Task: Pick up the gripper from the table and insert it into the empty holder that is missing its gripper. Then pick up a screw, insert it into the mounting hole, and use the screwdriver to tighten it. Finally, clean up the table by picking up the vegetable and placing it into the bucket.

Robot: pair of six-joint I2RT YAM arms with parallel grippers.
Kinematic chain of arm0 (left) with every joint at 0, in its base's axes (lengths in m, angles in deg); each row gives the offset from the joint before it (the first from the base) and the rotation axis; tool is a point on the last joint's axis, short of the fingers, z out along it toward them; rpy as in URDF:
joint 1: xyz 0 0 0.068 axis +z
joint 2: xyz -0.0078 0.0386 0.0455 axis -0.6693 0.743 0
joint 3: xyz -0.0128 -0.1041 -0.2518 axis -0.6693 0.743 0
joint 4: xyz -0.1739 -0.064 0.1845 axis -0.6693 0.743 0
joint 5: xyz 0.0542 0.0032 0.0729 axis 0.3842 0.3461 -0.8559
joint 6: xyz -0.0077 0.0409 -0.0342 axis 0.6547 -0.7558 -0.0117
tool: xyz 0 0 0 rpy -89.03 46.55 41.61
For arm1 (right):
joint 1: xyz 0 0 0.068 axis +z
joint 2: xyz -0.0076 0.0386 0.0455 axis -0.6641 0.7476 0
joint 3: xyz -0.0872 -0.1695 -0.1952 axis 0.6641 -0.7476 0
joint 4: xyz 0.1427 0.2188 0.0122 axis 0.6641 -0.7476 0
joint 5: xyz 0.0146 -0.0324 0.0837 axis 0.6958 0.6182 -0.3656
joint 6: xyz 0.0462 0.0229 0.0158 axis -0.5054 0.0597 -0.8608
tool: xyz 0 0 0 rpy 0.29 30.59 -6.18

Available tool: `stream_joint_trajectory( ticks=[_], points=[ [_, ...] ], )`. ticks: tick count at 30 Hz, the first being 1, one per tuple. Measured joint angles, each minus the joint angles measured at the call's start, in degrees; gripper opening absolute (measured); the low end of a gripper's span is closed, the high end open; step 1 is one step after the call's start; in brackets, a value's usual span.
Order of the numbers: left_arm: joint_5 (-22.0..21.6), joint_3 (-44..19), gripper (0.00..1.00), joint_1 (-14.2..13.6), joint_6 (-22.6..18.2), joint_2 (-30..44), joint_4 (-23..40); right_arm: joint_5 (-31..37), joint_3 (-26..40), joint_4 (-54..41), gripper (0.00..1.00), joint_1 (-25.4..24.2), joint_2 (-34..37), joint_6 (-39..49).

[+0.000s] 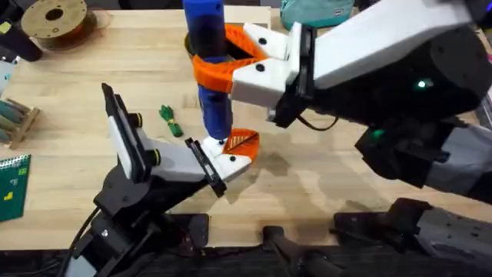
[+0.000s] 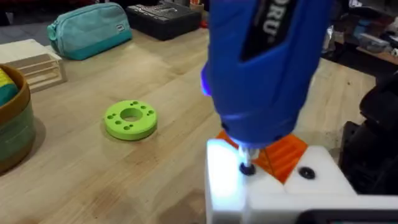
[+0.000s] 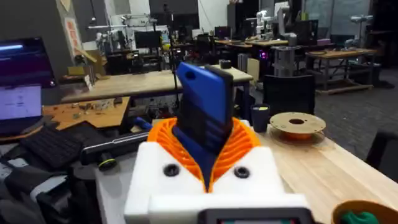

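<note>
Closest beneath the overhead camera, the screwdriver (image 1: 209, 54) is seen held upright in the right pincer (image 1: 231, 58), whose orange ribbed pads are closed around its blue barrel. Its tip is set down on the white holder (image 1: 223, 158) of the left pincer (image 1: 231, 150), where the orange gripper (image 1: 244, 140) is already seated; the left pincer's fingers are not parted. The vegetable (image 1: 171, 121), dark green with a bit of orange, is left lying on the worktop (image 1: 69, 100) just beside that arm.

From the left wrist, the thin metal tip is seen in the screw (image 2: 247, 168) on the lit white block, with a second black screw head (image 2: 306, 173) nearby. A slip off the head is judged the main risk, if the barrel tilts in the grasp. The bucket (image 2: 12, 118) stands well apart, to the left of a bright green disc (image 2: 130, 119).

From the right wrist, the barrel is seen wedged between the pads (image 3: 165, 140).
</note>
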State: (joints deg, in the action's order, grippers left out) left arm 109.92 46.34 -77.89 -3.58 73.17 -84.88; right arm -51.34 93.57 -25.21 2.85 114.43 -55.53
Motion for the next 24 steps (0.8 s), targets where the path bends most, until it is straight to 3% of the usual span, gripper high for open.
stream_joint_trajectory(
  ticks=[14, 16, 18, 24],
  points=[
    [0.0, 0.0, 0.004, 0.0, 0.1, 0.0, 0.0, 0.0, 0.0, 0.6, 0.031, 0.0, 0.0, 0.0],
    [0.0, 0.0, 0.004, 0.0, -0.1, -0.1, -0.6, -0.6, -0.7, 4.5, 0.031, 0.0, 0.3, -0.4],
    [-0.2, -1.3, 0.004, 0.0, -0.4, -0.6, -1.9, -0.7, -1.9, 14.6, 0.031, -0.4, 1.8, -2.5],
    [-0.2, -0.4, 0.004, 0.0, -0.4, -0.4, 0.7, 3.5, 0.6, 9.1, 0.031, -3.6, 0.9, -3.5]
  ],
)
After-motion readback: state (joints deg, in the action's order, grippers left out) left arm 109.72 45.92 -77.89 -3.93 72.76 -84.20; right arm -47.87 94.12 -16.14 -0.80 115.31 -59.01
